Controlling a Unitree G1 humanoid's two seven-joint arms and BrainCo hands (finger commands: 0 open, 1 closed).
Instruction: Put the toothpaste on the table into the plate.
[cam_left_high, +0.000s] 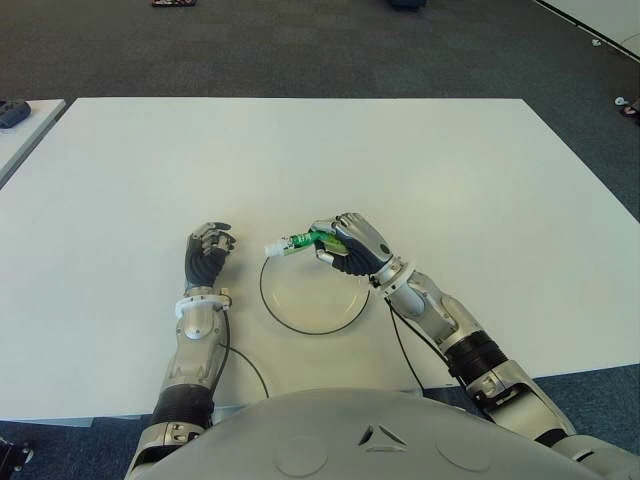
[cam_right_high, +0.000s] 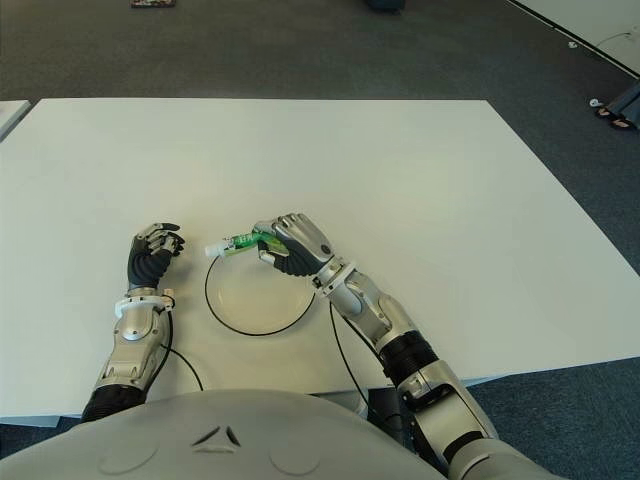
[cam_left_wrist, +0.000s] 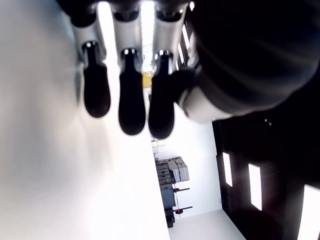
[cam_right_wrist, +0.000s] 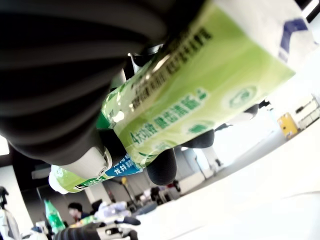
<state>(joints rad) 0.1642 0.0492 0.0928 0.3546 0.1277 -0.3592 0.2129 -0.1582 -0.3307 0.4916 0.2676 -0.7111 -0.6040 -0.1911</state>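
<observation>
**Toothpaste held over the plate's rim**

White table (cam_left_high: 420, 170) fills the view, with dark carpet (cam_left_high: 300, 45) beyond it. Near the robot's edge lies a thin-rimmed plate (cam_left_high: 300, 326). The right hand (cam_left_high: 350, 246) is above the plate's far right rim, fingers wrapped around a green toothpaste (cam_left_high: 297, 241) whose white cap end points left. The left hand (cam_left_high: 208, 252) shows just left of the plate, fingers curled, holding nothing.

left hand (cam_left_high: 208, 250): fingers curled, holding nothing, forearm stretched forward on the robot's left | right hand (cam_left_high: 350, 244): fingers closed in a grasp, palm down, forearm angled forward and inward from the right
</observation>
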